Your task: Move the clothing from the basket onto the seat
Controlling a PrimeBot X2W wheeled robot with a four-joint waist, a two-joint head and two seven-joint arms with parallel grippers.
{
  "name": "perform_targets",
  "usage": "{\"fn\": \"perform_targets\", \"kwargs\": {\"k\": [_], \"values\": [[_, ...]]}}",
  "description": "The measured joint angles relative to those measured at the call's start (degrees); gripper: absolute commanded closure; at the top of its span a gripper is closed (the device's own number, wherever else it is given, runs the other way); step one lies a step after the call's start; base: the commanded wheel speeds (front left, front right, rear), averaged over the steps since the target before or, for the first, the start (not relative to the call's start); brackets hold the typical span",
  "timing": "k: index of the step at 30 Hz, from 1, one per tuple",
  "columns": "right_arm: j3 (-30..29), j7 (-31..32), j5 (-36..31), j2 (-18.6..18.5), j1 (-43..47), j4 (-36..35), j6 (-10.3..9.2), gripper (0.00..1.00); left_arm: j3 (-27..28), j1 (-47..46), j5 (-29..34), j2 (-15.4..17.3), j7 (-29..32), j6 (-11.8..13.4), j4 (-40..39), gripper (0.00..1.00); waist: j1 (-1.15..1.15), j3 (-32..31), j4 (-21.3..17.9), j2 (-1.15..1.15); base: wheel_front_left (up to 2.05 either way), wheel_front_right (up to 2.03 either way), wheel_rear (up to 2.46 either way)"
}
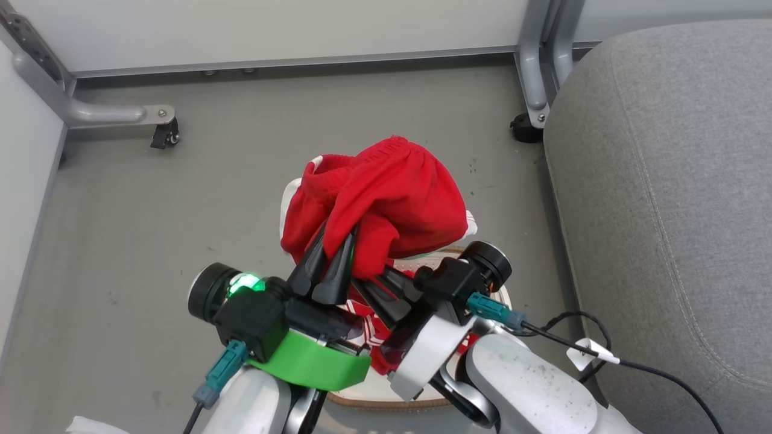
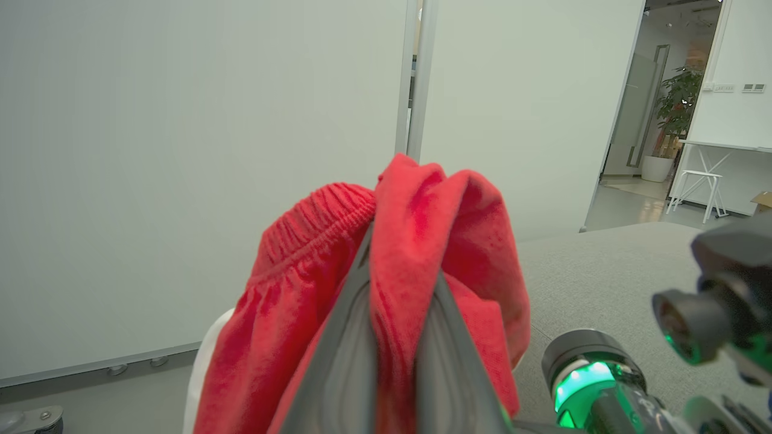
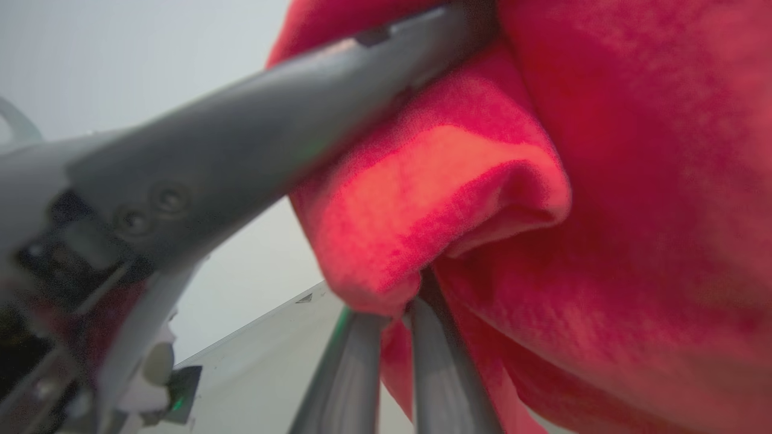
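Above the cream perforated plastic basket, with left gripper and right gripper both pinched on bunched soft red clothing, open the left gripper to let go while the right gripper keeps hold.

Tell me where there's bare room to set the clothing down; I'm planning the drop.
The seat, right of the basket, is bare. So is the floor left of the basket. Crowded over the basket: left gripper, right gripper, clothing.

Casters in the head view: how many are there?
2: one caster upper left under the frame foot, another upper right beside the grey seat. More may be hidden.
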Motion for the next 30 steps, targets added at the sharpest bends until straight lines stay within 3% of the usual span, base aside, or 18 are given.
{"fn": "perform_targets", "kwargs": {"k": [11, 12, 13, 14, 22, 30], "values": [[-0.08, -0.43, 0.33, 0.01, -0.17, 0.58, 0.00, 1.00, 0.11, -0.01, -0.26, -0.02, 0.01, 0.26, 0.24, 1.00, 0.00, -0.13, -0.04, 0.00, 0.00, 0.00, 0.00], [-0.16, -0.49, 0.33, 0.01, -0.20, 0.68, 0.00, 1.00, 0.18, -0.01, -0.26, -0.03, 0.00, 0.53, 0.32, 0.71, 0.00, -0.14, -0.04, 0.00, 0.00, 0.00, 0.00], [-0.31, -0.49, 0.31, 0.01, -0.22, 0.74, 0.00, 1.00, 0.40, -0.01, -0.25, -0.05, 0.00, 1.07, 0.21, 0.09, 0.00, -0.14, -0.04, 0.00, 0.00, 0.00, 0.00], [-0.45, -0.51, 0.30, 0.00, -0.26, 0.74, 0.00, 1.00, 0.62, -0.02, -0.26, -0.04, 0.00, 1.46, -0.16, 0.00, 0.00, -0.12, -0.05, 0.00, 0.00, 0.00, 0.00], [-3.28, -0.67, -1.25, -0.01, -0.64, 1.58, -0.01, 1.00, 2.30, -0.10, 1.00, -0.02, 0.00, 2.18, -1.71, 0.00, 0.00, 0.16, -0.09, 0.00, 0.00, 0.00, 0.00], [-7.35, -0.68, -3.05, 0.01, -0.71, 3.33, 0.00, 1.00, -0.81, 0.67, 4.44, 3.41, 0.05, 0.16, 1.19, 0.00, 0.00, -0.07, 0.05, 0.00, 0.00, 0.00, 0.00]]}}
